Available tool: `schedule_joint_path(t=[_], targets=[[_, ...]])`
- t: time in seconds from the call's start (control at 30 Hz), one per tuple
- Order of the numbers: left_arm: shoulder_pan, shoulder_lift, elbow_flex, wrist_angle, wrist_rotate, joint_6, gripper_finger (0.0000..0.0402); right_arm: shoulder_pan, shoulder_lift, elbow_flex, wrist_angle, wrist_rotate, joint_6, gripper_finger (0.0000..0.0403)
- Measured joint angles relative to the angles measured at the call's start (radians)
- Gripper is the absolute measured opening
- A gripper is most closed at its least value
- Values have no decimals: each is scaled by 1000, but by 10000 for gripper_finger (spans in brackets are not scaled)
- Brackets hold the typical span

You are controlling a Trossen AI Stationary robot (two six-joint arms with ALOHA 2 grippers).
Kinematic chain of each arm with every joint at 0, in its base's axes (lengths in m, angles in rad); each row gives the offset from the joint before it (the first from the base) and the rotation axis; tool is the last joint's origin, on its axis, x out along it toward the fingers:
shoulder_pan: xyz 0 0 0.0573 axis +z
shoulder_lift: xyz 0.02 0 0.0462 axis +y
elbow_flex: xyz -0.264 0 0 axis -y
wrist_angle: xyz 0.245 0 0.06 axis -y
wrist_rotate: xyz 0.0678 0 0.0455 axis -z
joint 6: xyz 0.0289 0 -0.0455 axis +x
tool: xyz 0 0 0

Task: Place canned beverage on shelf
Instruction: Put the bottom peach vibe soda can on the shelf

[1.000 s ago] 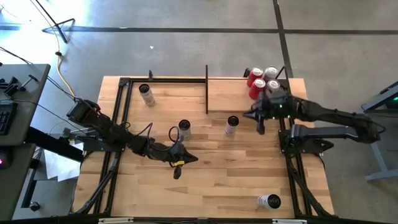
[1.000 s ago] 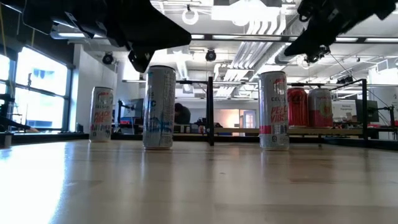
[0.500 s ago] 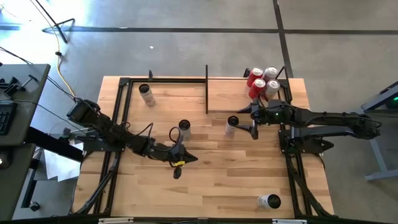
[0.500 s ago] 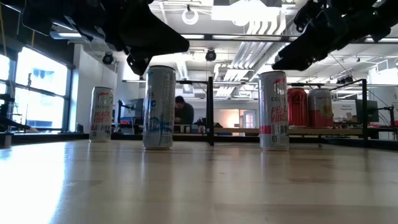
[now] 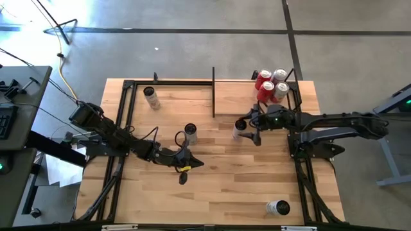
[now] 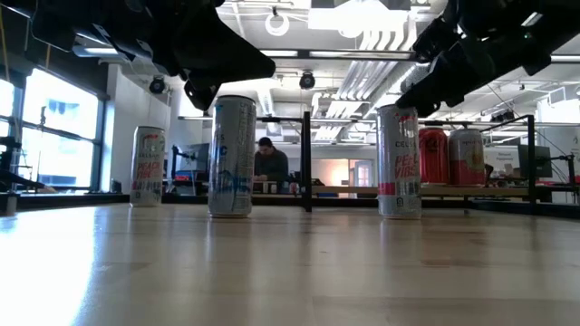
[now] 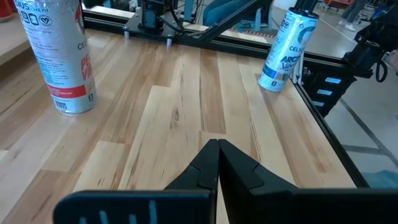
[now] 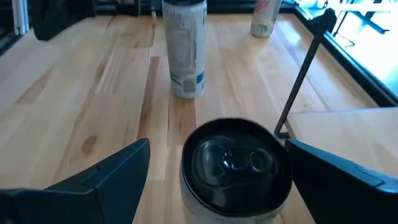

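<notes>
Four cans [image 5: 270, 85] already stand on the shelf [image 5: 232, 97]; our right gripper [image 5: 247, 130], jaws wide, straddles the next can [image 5: 239, 128] ungrasped; left gripper [image 5: 185, 168] waits clenched.

My right gripper [image 5: 247, 131] hangs spread over the pink-label can [image 5: 239, 129], clear gap on only the left side of its rim. Just beyond it the shelf [image 5: 244, 96] lies bare at centre; four cans [image 5: 270, 85] crowd its far right corner, a black upright bar [image 5: 213, 92] walls its left edge. Blue-label can [image 5: 190, 133] stands well left, with bare tabletop [image 5: 244, 173] between.
</notes>
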Motion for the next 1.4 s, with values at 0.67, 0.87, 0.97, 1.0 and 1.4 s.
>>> schedule_joint_path(t=[0.67,0.87,0.97,1.0,1.4], targets=[[0,0,0,-4,0,0,0,-3,117,1,111,42,0,238],[0,0,0,-7,0,0,0,-3,116,11,116,70,0,238],[-1,0,0,-7,0,0,0,-3,114,11,115,79,3,238],[-1,0,0,-7,0,0,0,-3,110,11,115,84,4,238],[0,1,1,-7,0,-1,0,-97,30,236,-109,91,-71,238]])
